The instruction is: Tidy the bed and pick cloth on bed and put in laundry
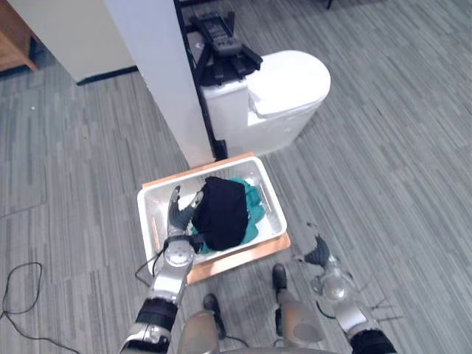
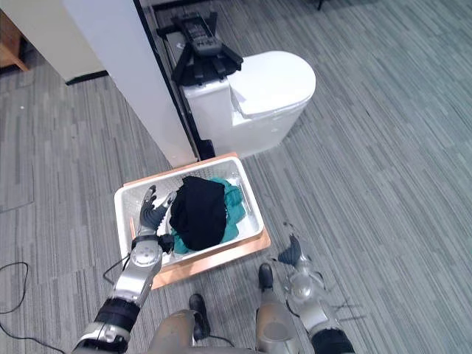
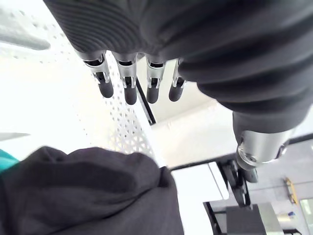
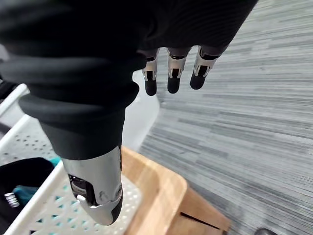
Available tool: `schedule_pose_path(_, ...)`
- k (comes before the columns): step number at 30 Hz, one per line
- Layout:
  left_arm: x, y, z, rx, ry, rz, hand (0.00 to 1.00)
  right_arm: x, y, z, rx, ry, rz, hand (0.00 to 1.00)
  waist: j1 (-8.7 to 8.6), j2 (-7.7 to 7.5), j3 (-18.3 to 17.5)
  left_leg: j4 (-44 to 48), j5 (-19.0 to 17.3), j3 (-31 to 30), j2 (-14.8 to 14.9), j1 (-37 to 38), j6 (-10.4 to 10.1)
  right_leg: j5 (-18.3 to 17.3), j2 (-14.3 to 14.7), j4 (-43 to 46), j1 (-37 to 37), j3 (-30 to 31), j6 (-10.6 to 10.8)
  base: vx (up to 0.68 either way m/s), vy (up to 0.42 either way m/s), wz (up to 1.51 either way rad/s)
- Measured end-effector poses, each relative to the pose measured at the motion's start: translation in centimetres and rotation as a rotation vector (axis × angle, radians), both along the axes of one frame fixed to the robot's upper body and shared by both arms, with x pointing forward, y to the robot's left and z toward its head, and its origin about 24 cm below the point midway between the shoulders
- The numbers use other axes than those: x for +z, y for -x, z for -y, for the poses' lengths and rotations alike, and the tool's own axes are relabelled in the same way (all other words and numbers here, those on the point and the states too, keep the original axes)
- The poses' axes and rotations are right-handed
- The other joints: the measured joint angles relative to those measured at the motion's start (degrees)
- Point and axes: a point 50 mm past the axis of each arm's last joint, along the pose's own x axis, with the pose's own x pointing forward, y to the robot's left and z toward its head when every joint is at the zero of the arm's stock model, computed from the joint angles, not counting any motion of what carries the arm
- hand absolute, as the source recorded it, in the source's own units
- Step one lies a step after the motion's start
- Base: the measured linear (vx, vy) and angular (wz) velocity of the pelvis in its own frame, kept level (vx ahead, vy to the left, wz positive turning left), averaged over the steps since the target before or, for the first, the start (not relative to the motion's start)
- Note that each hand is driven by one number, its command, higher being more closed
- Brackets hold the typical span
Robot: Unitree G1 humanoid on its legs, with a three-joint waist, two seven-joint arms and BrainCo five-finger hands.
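Note:
A white perforated laundry basket [image 1: 151, 214] sits on a wooden stand [image 1: 243, 254] on the floor. Inside it lies a black cloth [image 1: 221, 210] on top of a teal cloth [image 1: 254, 203]. My left hand [image 1: 179, 214] is open over the basket's left part, just beside the black cloth [image 3: 88, 196], fingers [image 3: 129, 88] straight and holding nothing. My right hand [image 1: 321, 258] hangs open over the carpet to the right of the basket, empty, with its fingers [image 4: 171, 73] relaxed.
A white pedestal-like unit [image 1: 273, 96] with a black device [image 1: 221, 48] on top stands behind the basket. A white wall panel [image 1: 158, 74] rises at the basket's far left. Grey striped carpet [image 1: 398, 162] spreads to the right.

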Motion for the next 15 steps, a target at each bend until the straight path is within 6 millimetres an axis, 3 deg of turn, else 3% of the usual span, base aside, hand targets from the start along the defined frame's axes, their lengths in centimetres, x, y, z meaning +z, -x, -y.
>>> schedule_pose_path(4,-1.9,2.7,-1.4,0.061,0.096,-0.062,0.0,-2.5,2.6,1.4,-0.076,-0.009,-0.157,0.0,1.05,0.2,-4.3,-2.6,1.1,-0.6,-1.0,2.2,0.3,-1.5,-0.3,0.0,1.7,-1.2,0.3,0.0,-0.004,0.15)
schedule_pose_path(8,-4.2,5.7,-3.0,0.168,0.191,-0.149,0.0,-3.8,4.3,2.1,-0.194,-0.074,-0.22,0.0,2.41,0.19,-5.0,-4.4,2.3,-0.8,-1.8,3.3,0.4,-1.6,-0.8,0.0,1.8,-1.2,0.5,-0.05,0.001,-0.01)
schedule_pose_path(11,-7.7,9.7,-3.4,0.258,0.266,-0.312,0.0,-5.1,6.2,2.2,-0.315,-0.148,-0.293,0.0,2.58,-0.13,-5.7,-6.8,3.5,-0.4,-1.9,6.0,0.3,-1.7,-1.0,0.0,3.6,-1.9,0.6,-0.04,0.0,0.12)
schedule_pose_path(13,-10.3,13.5,-3.3,0.337,0.32,-0.463,0.0,-6.2,8.3,1.4,-0.388,-0.22,-0.361,0.0,3.24,-1.18,-7.4,-8.4,3.8,-0.3,-1.9,7.4,0.0,-2.5,-1.2,0.0,4.5,-2.3,0.9,-0.07,0.015,0.05)
schedule_pose_path(15,-11.5,15.5,-3.2,0.379,0.344,-0.543,0.0,-6.7,9.4,0.6,-0.418,-0.255,-0.389,0.0,3.93,-1.91,-8.3,-9.4,4.1,-0.2,-1.9,8.2,0.0,-2.9,-1.2,0.0,4.8,-2.5,0.8,0.0,0.0,0.0)
